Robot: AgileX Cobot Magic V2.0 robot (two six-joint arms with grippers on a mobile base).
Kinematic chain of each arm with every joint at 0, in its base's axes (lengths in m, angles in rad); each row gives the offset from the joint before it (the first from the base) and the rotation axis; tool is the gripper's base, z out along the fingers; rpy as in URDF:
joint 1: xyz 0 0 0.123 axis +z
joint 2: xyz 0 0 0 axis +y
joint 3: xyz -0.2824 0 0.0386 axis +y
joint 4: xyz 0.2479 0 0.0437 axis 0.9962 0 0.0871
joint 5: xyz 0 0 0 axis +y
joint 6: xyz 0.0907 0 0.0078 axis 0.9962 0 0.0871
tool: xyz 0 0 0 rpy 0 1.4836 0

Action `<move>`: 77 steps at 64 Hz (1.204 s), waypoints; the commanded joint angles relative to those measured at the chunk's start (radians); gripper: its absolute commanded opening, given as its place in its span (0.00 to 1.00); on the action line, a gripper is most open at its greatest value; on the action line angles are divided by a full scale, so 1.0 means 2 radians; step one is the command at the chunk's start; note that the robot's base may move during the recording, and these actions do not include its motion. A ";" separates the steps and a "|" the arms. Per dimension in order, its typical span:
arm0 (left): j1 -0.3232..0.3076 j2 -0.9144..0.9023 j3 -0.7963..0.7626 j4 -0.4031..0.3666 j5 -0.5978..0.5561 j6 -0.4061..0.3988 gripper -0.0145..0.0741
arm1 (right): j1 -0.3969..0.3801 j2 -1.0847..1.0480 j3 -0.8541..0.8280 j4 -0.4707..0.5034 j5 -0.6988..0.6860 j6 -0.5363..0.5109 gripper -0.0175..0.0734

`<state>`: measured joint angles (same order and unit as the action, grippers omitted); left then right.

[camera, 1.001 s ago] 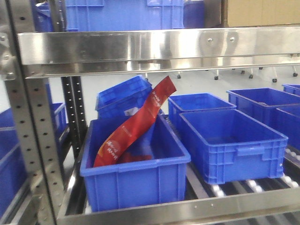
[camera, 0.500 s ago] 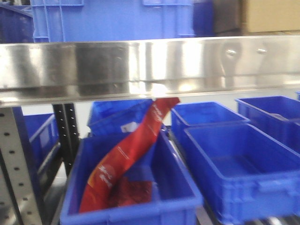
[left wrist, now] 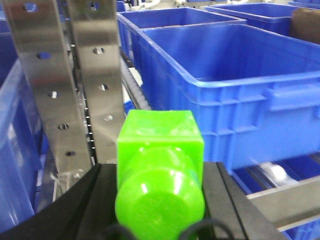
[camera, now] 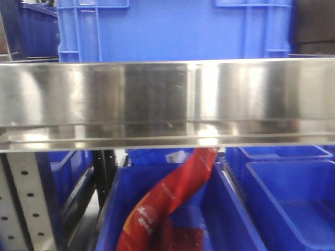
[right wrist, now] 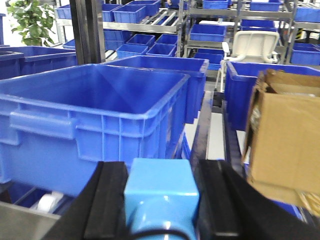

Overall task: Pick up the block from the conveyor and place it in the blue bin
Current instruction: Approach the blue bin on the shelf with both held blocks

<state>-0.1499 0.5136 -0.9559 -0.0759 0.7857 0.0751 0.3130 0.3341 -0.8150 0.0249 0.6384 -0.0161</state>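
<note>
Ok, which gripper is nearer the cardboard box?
Right. The cardboard box sits just ahead-right of the right gripper; from the left gripper it shows only far off, beyond a blue bin.

This is a warehouse, a stockroom picking aisle by the look of it. A broad steel shelf rail [camera: 167,99] fills the front view. Above it sits a blue plastic crate [camera: 172,29], and below it there are more crates, one holding a red packet [camera: 167,201]. The wrist views show perforated steel uprights [left wrist: 95,75], a roller track [left wrist: 272,172], a cardboard carton [right wrist: 285,135], and rows of racking [right wrist: 150,20] loaded with the same blue crates.
</note>
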 commanded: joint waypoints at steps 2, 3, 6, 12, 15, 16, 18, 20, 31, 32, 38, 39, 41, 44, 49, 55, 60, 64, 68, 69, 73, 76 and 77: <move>-0.003 0.000 0.000 -0.002 -0.009 -0.004 0.04 | -0.001 0.000 0.001 -0.003 -0.009 -0.001 0.01; -0.003 0.000 0.000 -0.002 -0.009 -0.004 0.04 | -0.001 0.000 0.001 -0.003 -0.009 -0.001 0.01; -0.003 0.000 0.000 -0.002 -0.009 -0.004 0.04 | -0.001 0.000 0.001 -0.003 -0.009 -0.001 0.01; -0.003 0.000 0.000 -0.002 -0.009 -0.004 0.04 | -0.001 0.000 0.001 -0.003 -0.009 -0.001 0.01; -0.003 0.000 0.000 -0.002 -0.009 -0.004 0.04 | -0.001 0.000 0.001 -0.003 -0.009 -0.001 0.01; -0.003 0.000 0.000 -0.002 -0.009 -0.004 0.04 | -0.001 0.000 0.001 -0.003 -0.009 -0.001 0.01; -0.003 0.000 0.000 -0.002 -0.009 -0.004 0.04 | -0.001 0.000 0.001 -0.003 -0.009 -0.001 0.01; -0.003 0.000 0.000 -0.002 -0.009 -0.004 0.04 | -0.001 0.000 0.001 -0.003 -0.009 -0.001 0.01; -0.003 0.000 0.000 -0.002 -0.009 -0.004 0.04 | -0.001 0.000 0.001 -0.003 -0.009 -0.001 0.01; -0.003 0.000 0.000 -0.002 -0.009 -0.004 0.04 | -0.001 0.000 0.001 -0.003 -0.009 -0.001 0.01; -0.003 0.000 0.000 -0.002 -0.009 -0.004 0.04 | -0.001 0.000 0.001 -0.003 -0.009 -0.001 0.01; -0.003 0.000 0.000 -0.002 -0.009 -0.004 0.04 | -0.001 0.000 0.001 -0.003 -0.009 -0.001 0.01; -0.003 0.000 0.000 -0.002 -0.009 -0.004 0.04 | -0.001 0.000 0.001 -0.003 -0.009 -0.001 0.01; -0.003 0.000 0.000 -0.002 -0.009 -0.004 0.04 | -0.001 0.000 0.001 -0.003 -0.009 -0.001 0.01; -0.003 0.000 0.000 -0.002 -0.009 -0.004 0.04 | -0.001 0.000 0.001 -0.003 -0.009 -0.001 0.01; -0.003 0.000 0.000 -0.002 -0.009 -0.004 0.04 | -0.001 0.000 0.001 -0.003 -0.009 -0.001 0.01; -0.003 0.000 0.000 -0.002 -0.009 -0.004 0.04 | -0.001 0.000 0.001 -0.003 -0.009 -0.001 0.01; -0.003 0.000 0.000 -0.002 -0.009 -0.004 0.04 | -0.001 0.000 0.001 -0.003 -0.009 -0.001 0.01; -0.003 0.000 0.000 -0.002 -0.009 -0.004 0.04 | -0.001 0.000 0.001 -0.003 -0.009 -0.001 0.01; -0.003 0.000 0.000 -0.002 -0.009 -0.004 0.04 | -0.001 0.000 0.001 -0.003 -0.009 -0.001 0.01; -0.003 0.000 0.000 -0.002 -0.009 -0.004 0.04 | -0.001 0.000 0.001 -0.003 -0.009 -0.001 0.01; -0.003 0.000 0.000 -0.002 -0.009 -0.004 0.04 | -0.001 0.000 0.001 -0.003 -0.009 -0.001 0.01; -0.003 0.000 0.000 -0.002 -0.009 -0.004 0.04 | -0.001 0.000 0.001 -0.003 -0.009 -0.001 0.01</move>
<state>-0.1499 0.5136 -0.9559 -0.0759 0.7857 0.0751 0.3130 0.3341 -0.8150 0.0249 0.6384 -0.0161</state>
